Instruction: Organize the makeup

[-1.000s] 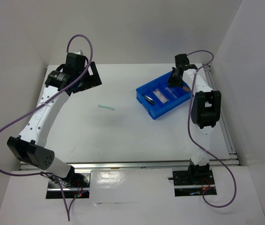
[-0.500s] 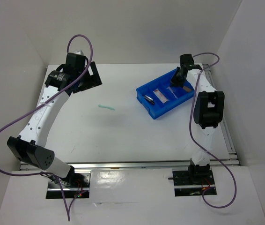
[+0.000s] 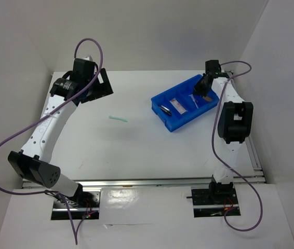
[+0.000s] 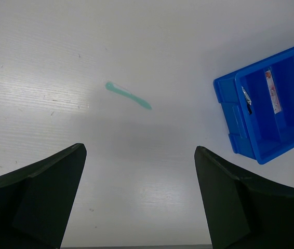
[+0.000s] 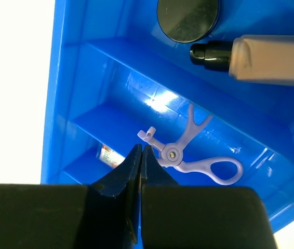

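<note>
Top view only: both arms whole, the left one over the far left of the table [image 3: 136, 150], the right one bent over the far right end of the blue bin [image 3: 161, 117].
Left wrist view only: the left gripper [image 4: 140, 150] has its fingers spread wide with nothing between them. It hangs above bare table, the mint-green stick [image 4: 128, 96] beyond it and the bin at the right edge.
Right wrist view only: a close look inside the bin. The right gripper [image 5: 141, 151] has its fingers pressed flat together, gripping nothing, the tips just beside the purple looped piece [image 5: 188, 150]. Whether they touch it cannot be told.
Stick: flat on the table, well apart from the bin, to its left. In the top view its long axis runs nearly left to right.
Tan cylinder with black end [image 5: 269, 58]: lies across the right wrist view, black end pointing left, sharing a compartment with the round black pot [image 5: 188, 18].
Purple piece: alone in the next compartment, loop to the right, forked end upward in that view.
Clear pinkish packet [image 5: 107, 154]: the compartment after that, mostly hidden by a finger.
Slim black tube [image 3: 165, 110]: the bin's left compartment, lying aslant, seen from above.
Count: six makeup pieces, one of each, five in the bin and one on the table.
</note>
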Controlling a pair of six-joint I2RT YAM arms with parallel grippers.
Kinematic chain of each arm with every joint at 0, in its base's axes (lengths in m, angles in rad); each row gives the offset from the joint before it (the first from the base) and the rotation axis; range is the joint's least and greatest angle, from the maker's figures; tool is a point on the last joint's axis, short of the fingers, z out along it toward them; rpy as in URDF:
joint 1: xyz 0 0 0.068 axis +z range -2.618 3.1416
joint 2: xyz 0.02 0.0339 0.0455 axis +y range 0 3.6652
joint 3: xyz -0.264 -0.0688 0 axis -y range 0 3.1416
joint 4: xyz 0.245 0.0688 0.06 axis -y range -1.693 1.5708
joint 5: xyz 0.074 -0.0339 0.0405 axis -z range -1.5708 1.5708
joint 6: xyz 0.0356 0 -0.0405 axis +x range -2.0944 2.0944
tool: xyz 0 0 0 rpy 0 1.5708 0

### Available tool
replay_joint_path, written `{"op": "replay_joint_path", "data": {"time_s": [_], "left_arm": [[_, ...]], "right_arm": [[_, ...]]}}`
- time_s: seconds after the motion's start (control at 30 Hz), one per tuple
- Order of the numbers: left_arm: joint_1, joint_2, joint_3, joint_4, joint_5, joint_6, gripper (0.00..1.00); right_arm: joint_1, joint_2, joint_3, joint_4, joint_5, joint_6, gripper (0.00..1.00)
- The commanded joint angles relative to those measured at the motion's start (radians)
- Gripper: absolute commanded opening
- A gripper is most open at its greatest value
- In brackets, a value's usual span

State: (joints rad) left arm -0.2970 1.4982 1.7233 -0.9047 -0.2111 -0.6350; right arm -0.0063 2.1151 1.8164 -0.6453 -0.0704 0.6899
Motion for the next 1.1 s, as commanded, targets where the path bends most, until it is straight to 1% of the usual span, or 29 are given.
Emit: {"op": "replay_joint_path", "data": {"time_s": [0.0,0.03,0.07,0.1,0.17,0.23,0.27,0.4,0.43,0.5,0.53,0.57,0.6,0.63,0.67,0.73,0.77,0.8,0.87,0.9,0.93,1.0,1.07], "left_arm": [[0.006,0.005,0.010,0.012,-0.001,-0.003,1.00],[0.006,0.005,0.010,0.012,-0.010,-0.003,1.00],[0.006,0.005,0.010,0.012,-0.010,-0.003,1.00],[0.006,0.005,0.010,0.012,-0.010,-0.003,1.00],[0.006,0.005,0.010,0.012,-0.010,-0.003,1.00],[0.006,0.014,0.010,0.012,-0.001,-0.003,1.00],[0.006,0.014,0.010,0.012,-0.001,-0.003,1.00],[0.006,0.014,0.010,0.012,-0.001,-0.003,1.00],[0.006,0.014,0.010,0.012,-0.001,-0.003,1.00],[0.006,0.014,0.019,0.012,-0.001,-0.003,1.00],[0.006,0.014,0.019,0.012,-0.001,0.006,1.00],[0.006,0.014,0.019,0.012,-0.014,0.006,1.00],[0.006,0.014,0.034,0.012,-0.026,0.006,1.00],[0.006,0.014,0.047,0.000,-0.039,0.015,1.00],[0.006,0.025,0.080,-0.017,-0.065,0.024,1.00],[0.006,0.025,0.119,-0.040,-0.086,0.024,1.00],[0.016,0.025,0.140,-0.062,-0.086,0.024,1.00],[0.016,0.025,0.175,-0.071,-0.097,0.024,1.00],[0.027,0.025,0.205,-0.085,-0.097,0.012,1.00],[0.027,0.025,0.225,-0.094,-0.097,0.002,1.00],[0.027,0.013,0.225,-0.094,-0.097,0.001,1.00],[0.036,0.004,0.237,-0.105,-0.088,0.001,1.00],[0.036,-0.007,0.246,-0.105,-0.088,0.001,1.00]], "right_arm": [[0.032,-0.021,0.003,0.056,0.084,0.037,0.00],[0.045,-0.021,0.003,0.076,0.084,0.037,0.00],[0.045,-0.011,0.003,0.087,0.084,0.037,0.04],[0.067,-0.010,0.017,0.098,0.084,0.037,0.14],[0.080,-0.001,0.053,0.098,0.093,0.019,0.24],[0.092,-0.001,0.079,0.098,0.107,-0.001,0.41],[0.092,-0.001,0.102,0.089,0.121,-0.001,0.48],[0.104,-0.021,0.133,0.088,0.144,-0.032,0.48],[0.115,-0.032,0.133,0.088,0.144,-0.055,0.46],[0.133,-0.076,0.104,0.154,0.144,-0.107,0.40],[0.166,-0.092,0.089,0.182,0.126,-0.184,0.34],[0.186,-0.115,0.066,0.237,0.075,-0.232,0.33],[0.207,-0.115,0.066,0.254,0.043,-0.281,0.33],[0.260,-0.115,0.066,0.254,0.017,-0.324,0.31],[0.290,-0.115,0.075,0.254,-0.002,-0.399,0.31],[0.350,-0.072,0.127,0.213,-0.055,-0.467,0.35],[0.405,-0.049,0.151,0.188,-0.071,-0.519,0.40],[0.429,0.004,0.206,0.140,-0.089,-0.542,0.43],[0.498,0.060,0.257,0.101,-0.101,-0.602,0.49],[0.520,0.087,0.312,0.072,-0.124,-0.621,0.51],[0.543,0.135,0.336,0.062,-0.124,-0.642,0.53],[0.610,0.170,0.368,0.062,-0.124,-0.693,0.53],[0.647,0.219,0.392,0.101,-0.111,-0.724,0.53]]}}
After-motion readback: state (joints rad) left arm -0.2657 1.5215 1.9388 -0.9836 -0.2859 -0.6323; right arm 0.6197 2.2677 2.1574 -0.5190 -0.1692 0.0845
